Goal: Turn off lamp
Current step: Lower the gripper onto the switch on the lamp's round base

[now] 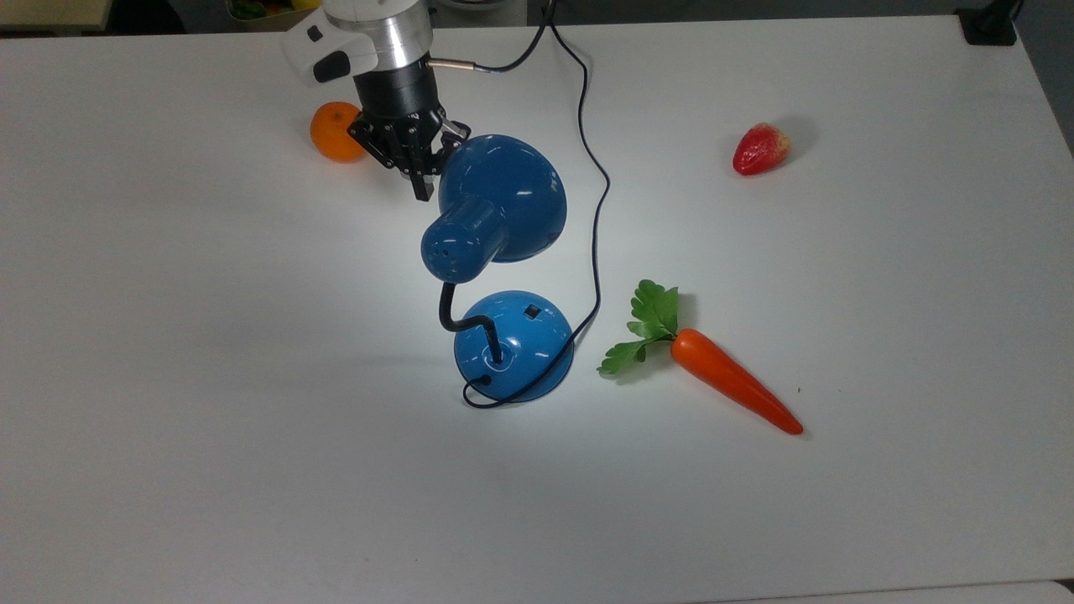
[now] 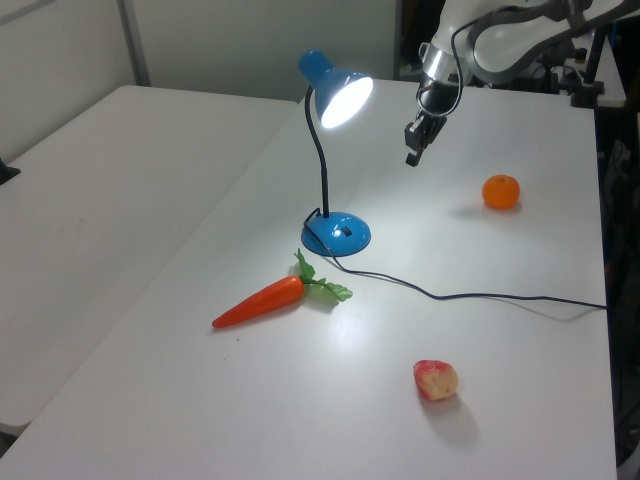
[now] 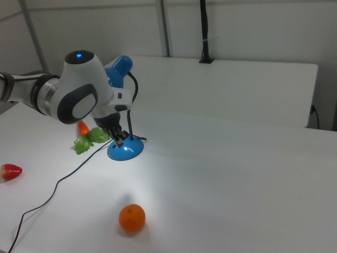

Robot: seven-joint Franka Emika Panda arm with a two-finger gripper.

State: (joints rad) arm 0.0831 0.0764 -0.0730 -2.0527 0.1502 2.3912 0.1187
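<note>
Glowing lamp (image 2: 335, 95), claw (image 2: 412, 155) beside shade

- Lamp (image 1: 503, 197): glossy blue, black gooseneck, cord and switch.
- End effector (image 1: 422, 189): black; the arm is white and silver.
- Orange (image 1: 334, 132): plain orange.
- Carrot (image 1: 732, 380): orange, green leaves.
- Strawberry (image 1: 760, 148): red.
- Tabletop (image 1: 168, 377): white.

a white table (image 1: 168, 461) is stretching well out past the gripper (image 1: 424, 191) on every side. a second white table (image 2: 110, 170) is sitting beside it, far from the gripper. pale wall panels (image 3: 253, 31) are standing behind, with a black post (image 3: 204, 31) rising against them.
</note>
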